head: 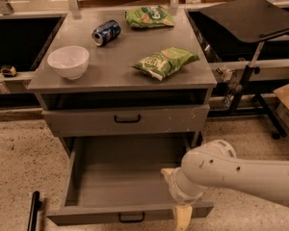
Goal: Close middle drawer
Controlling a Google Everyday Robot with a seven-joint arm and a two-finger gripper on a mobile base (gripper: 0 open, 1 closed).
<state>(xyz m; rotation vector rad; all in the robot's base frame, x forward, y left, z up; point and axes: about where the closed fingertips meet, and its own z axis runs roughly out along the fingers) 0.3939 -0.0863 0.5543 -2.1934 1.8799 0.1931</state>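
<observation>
You are looking down at the cabinet point(120, 78), and the middle drawer point(118, 177) is standing pulled far out toward you, its long grey tray lying open to view and its low front point(86, 217) sitting at the bottom edge with the black pull point(131, 218) showing at its centre. The arm point(241, 172) is reaching in from the right, bending down over the drawer's right front corner. The gripper point(182, 216) is hanging at that corner, right at the drawer front and just right of the pull; whether it is touching the front is not clear. It is standing wide open and is not gripping anything. Above, the top drawer point(86, 121) is sitting shut. On the cabinet top a white bowl point(68, 61) is resting at the left, a can point(106, 32) is lying on its side behind it, one green bag point(166, 61) is lying right of centre, and a second bag point(149, 17) is lying at the back edge. A black stand point(250, 18) is standing to the right.
</observation>
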